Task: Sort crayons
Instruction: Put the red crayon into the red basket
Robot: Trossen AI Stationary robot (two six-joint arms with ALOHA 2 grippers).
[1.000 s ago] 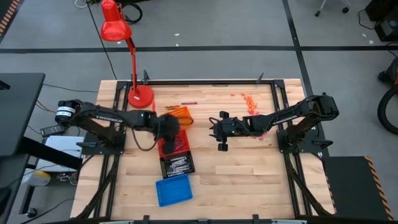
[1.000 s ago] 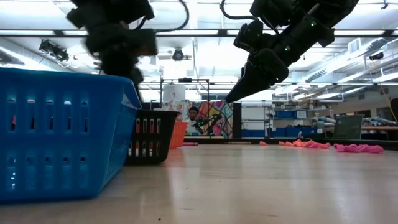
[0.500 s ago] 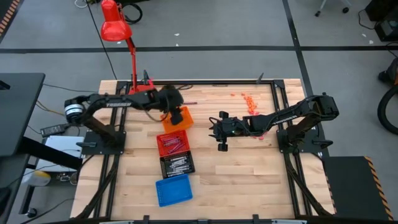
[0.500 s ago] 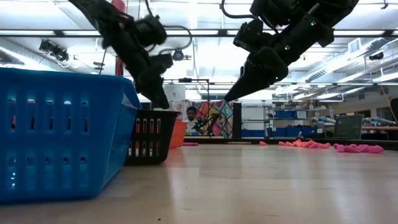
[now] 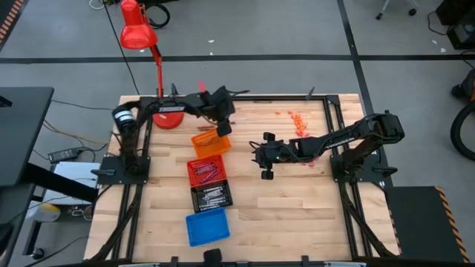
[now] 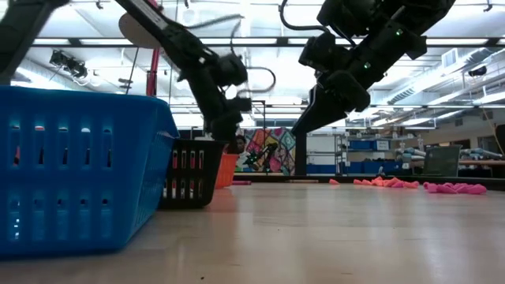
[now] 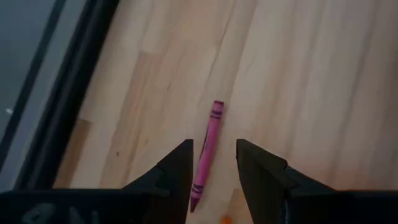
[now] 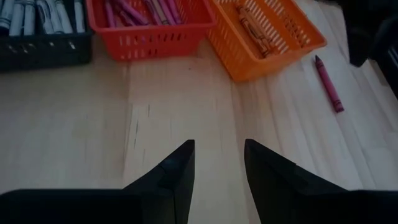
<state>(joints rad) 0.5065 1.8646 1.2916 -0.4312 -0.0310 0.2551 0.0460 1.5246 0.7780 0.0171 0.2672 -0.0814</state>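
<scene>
Left claw [image 7: 212,171] straddles a maroon crayon [image 7: 207,155] lying lengthwise between its open fingers.

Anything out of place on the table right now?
One maroon crayon lies loose on the wood beyond the orange tray, under the left gripper's open fingers. A pile of small orange and pink lumpy pieces sits near the far right edge.

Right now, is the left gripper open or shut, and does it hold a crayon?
Open and empty. In its wrist view the left gripper has its fingers apart above a maroon crayon lying flat on the table.

Loose crayon [image 5: 225,122] on table [image 5: 297,200], behind tray row [image 5: 208,174].
</scene>
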